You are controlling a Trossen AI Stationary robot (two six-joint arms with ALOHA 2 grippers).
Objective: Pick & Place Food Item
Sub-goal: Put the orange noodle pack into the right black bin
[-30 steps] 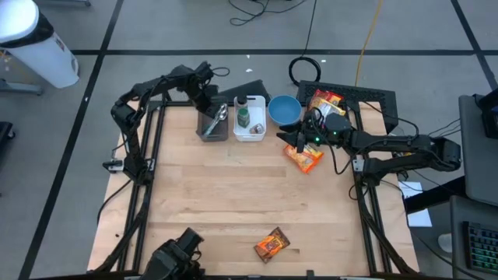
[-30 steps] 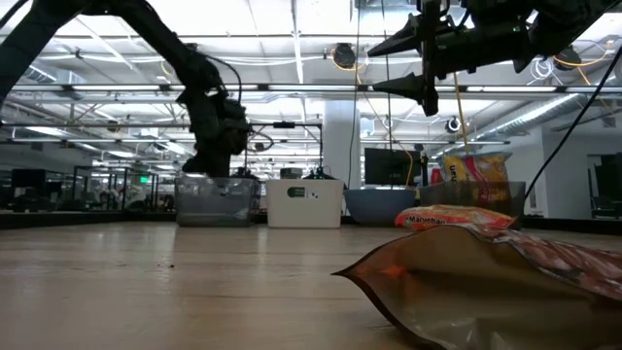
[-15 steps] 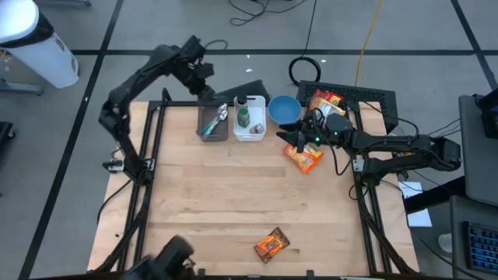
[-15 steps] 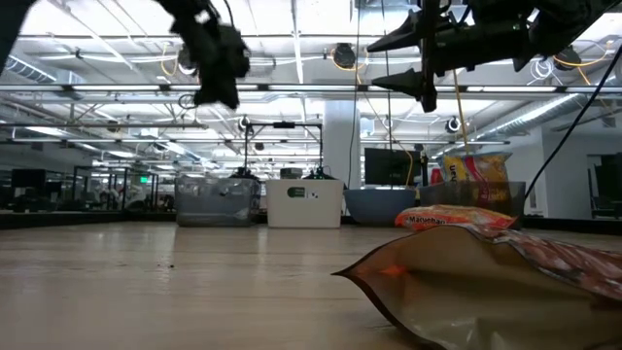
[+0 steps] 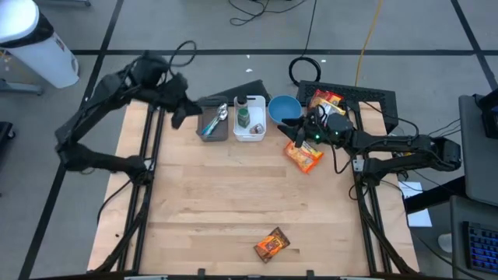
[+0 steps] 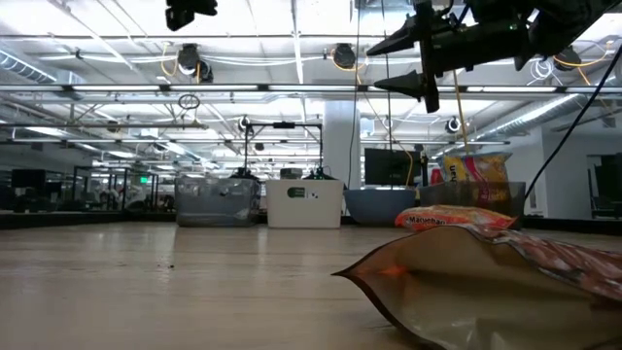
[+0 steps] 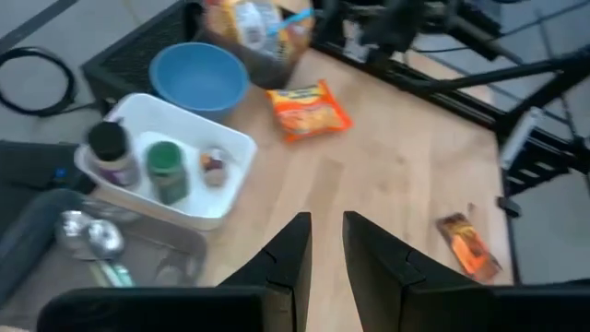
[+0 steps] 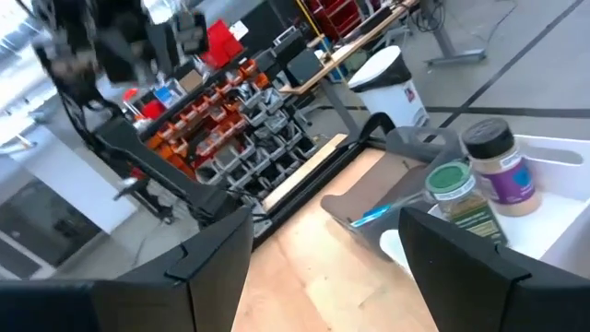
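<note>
Food packets: three (image 5: 302, 156) (image 5: 271, 244) (image 5: 327, 100); jars: two (image 5: 243, 113).

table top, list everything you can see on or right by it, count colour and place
table: 1, light wood, centre
grey bin: 1, far edge, holds a spoon and utensils
white bin: 1, beside the grey bin, holds jars
jars: at least 2, green lid and dark lid, in the white bin
blue bowl: 1, far edge, next to the white bin
orange noodle packet: 1, flat on the table below the right gripper
dark orange snack pouch: 1, near edge
black basket: 1, far right corner, holds a snack bag
left gripper: 1, dark, raised off the table's far left corner, fingers nearly together, empty
right gripper: 1, dark, open above the noodle packet
</note>
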